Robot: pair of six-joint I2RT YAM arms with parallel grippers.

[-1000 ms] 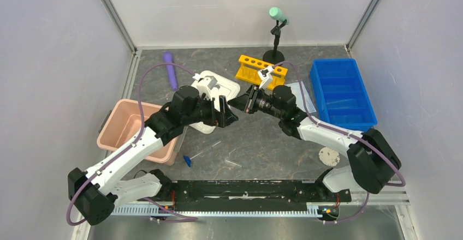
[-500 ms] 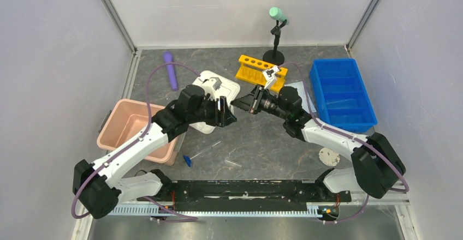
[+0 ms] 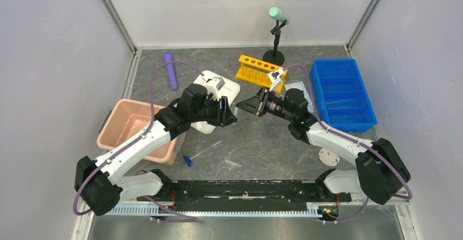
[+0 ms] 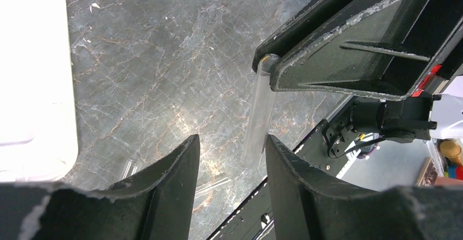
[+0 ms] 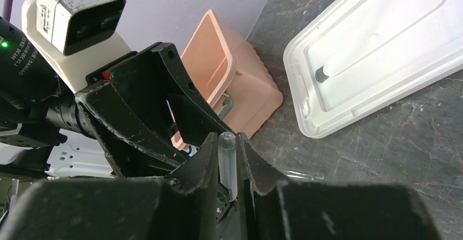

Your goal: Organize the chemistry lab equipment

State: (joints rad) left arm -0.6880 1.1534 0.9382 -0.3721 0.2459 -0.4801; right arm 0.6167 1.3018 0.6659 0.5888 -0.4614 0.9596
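Observation:
My right gripper [image 5: 226,139] is shut on a thin clear tube [image 5: 227,163], rounded end out, and holds it above the table's middle [image 3: 241,105]. My left gripper [image 4: 232,142] is open, tip to tip with it [image 3: 231,117]. In the left wrist view the tube [image 4: 259,109] hangs from the right fingers [image 4: 338,49], its free end just inside my open jaws by the right finger. A blue-capped tube [image 3: 188,160] and a short clear tube [image 3: 233,163] lie at the front. A round dish with white disc [image 3: 328,156] lies front right. The pale blue mask [image 3: 303,94] lies partly under the right arm.
A yellow tube rack [image 3: 261,70] stands behind the grippers. A blue bin [image 3: 341,93] is at the right, a pink bin [image 3: 134,128] at the left, a white tray [image 3: 221,95] under the left wrist. A purple cylinder [image 3: 171,70] and black stand [image 3: 277,33] are at the back.
My right gripper has drawn back a little to the right with the tube in it. The left arm has shifted slightly, its gripper closing partway.

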